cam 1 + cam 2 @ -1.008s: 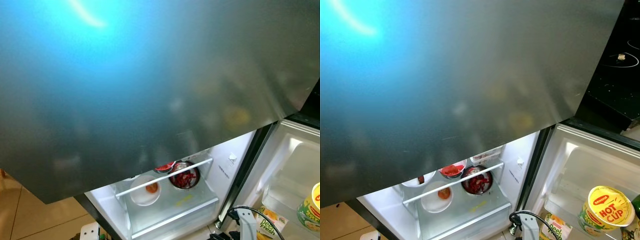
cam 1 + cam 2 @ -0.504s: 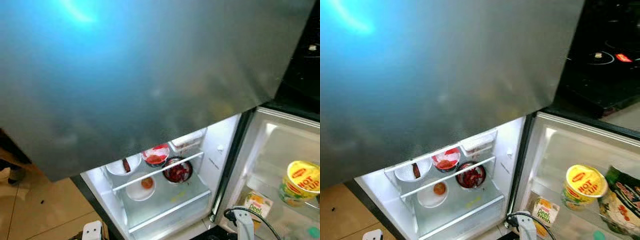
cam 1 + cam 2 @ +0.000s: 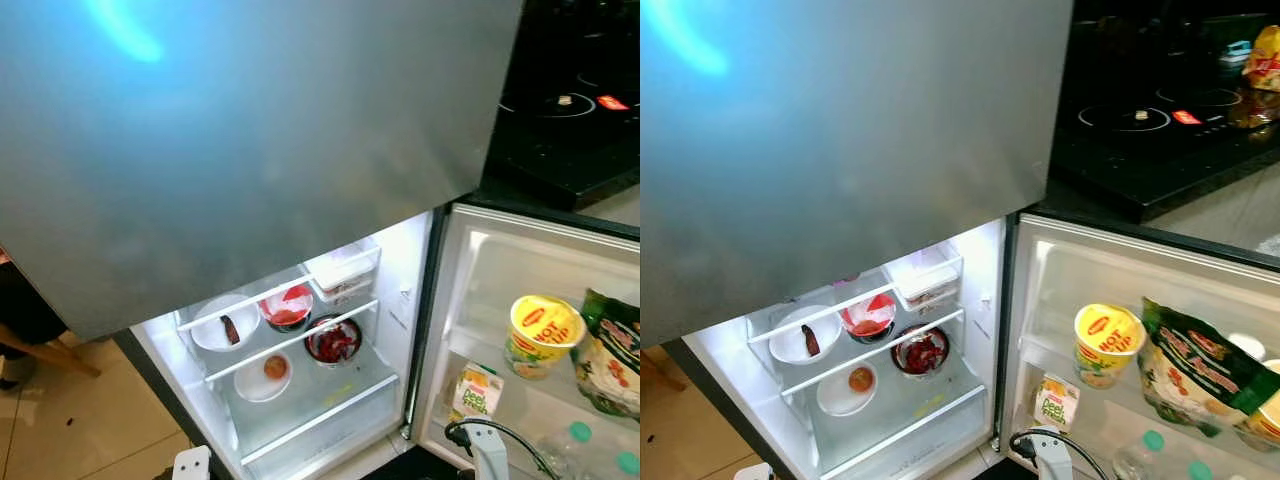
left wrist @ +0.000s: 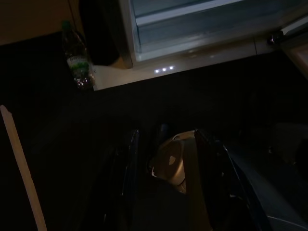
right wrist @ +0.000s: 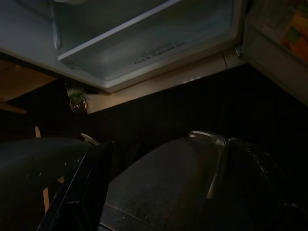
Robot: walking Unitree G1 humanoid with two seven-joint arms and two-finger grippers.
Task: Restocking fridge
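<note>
An open fridge (image 3: 400, 300) glows beneath its grey upper door (image 3: 250, 150), seen from the robot's head. On the lit shelves, from the left, sit a white plate (image 3: 222, 328) with a dark morsel, a red-filled bowl (image 3: 288, 305) and a clear lidded box (image 3: 343, 272), with a white dish (image 3: 264, 374) and a dark bowl of red food (image 3: 333, 341) on the shelf below. To the right, the open door's rack (image 3: 1060, 350) carries a small carton (image 3: 475, 392), a yellow Hot Cup noodle tub (image 3: 540, 335) and a green-trimmed bag (image 3: 1195, 375), with bottle caps below. A black hob (image 3: 1150, 125) lies on the desk above. In the dark wrist views, the left tool (image 4: 166, 144) has its two fingers around a pale rounded object (image 4: 171, 163); a water bottle (image 4: 77, 60) stands on the floor by the fridge base. The right tool (image 5: 159, 154) shows fingers set wide on either side of a large dark bulky item (image 5: 163, 192); whether they grip it cannot be told.
</note>
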